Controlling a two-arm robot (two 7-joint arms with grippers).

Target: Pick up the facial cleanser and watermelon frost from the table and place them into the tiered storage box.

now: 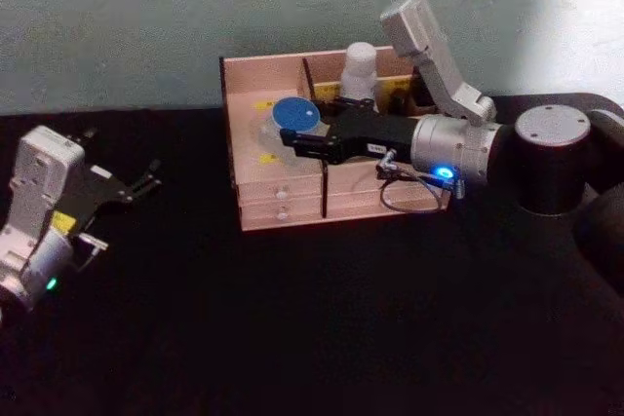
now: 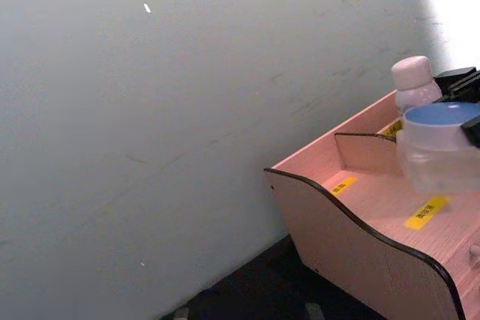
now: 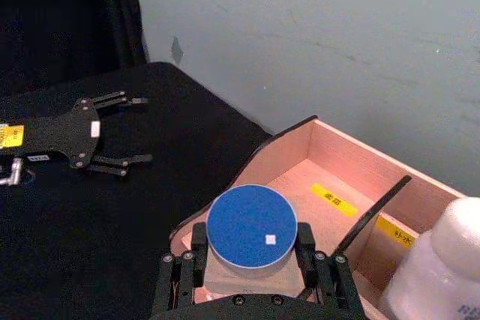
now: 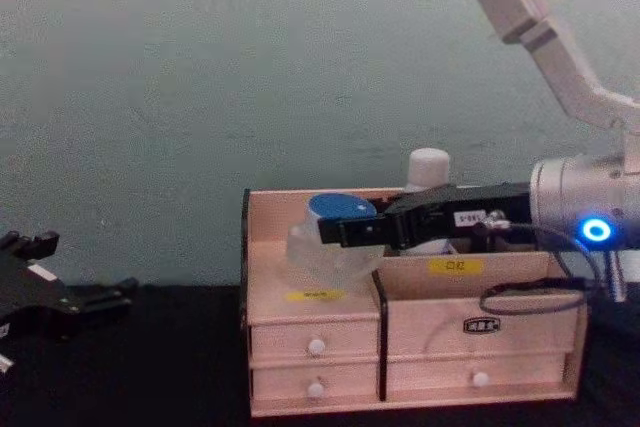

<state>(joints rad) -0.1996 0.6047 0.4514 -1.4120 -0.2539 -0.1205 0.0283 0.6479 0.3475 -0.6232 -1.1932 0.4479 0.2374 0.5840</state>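
One blue-lidded jar (image 3: 251,221) clamped in right claw (image 3: 251,231).

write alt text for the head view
The right tool grips a blue-lidded jar at the left compartment of the pink tiered storage box; a white bottle stands farther back. The left tool hangs open over the black table.

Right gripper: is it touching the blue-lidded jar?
Touching. The right wrist view shows the right gripper clamped against both sides of the blue-lidded jar.
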